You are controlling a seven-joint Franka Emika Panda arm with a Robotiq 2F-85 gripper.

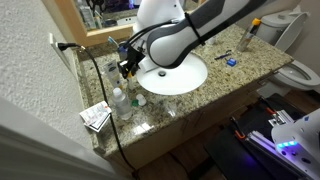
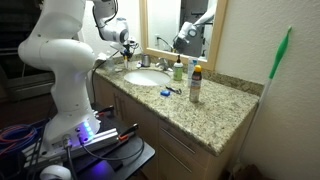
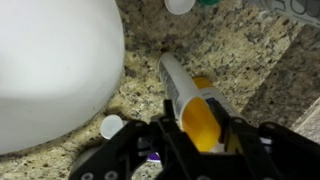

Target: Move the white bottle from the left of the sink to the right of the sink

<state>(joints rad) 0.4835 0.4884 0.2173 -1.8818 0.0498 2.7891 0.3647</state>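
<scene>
Wrist view: gripper fingers are closing on the white bottle from both sides.
We see the bottle just beside the sink rim, over the granite counter.

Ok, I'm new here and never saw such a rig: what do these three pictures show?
A white robot arm works at a granite bathroom counter with a white sink. Two pictures come from cameras standing apart from the robot; the third comes from a camera on its wrist, looking down past the gripper. Bottles stand beside the sink. In the wrist view a white bottle with a yellow part sits between the gripper's fingers; whether they clamp it I cannot tell.
</scene>
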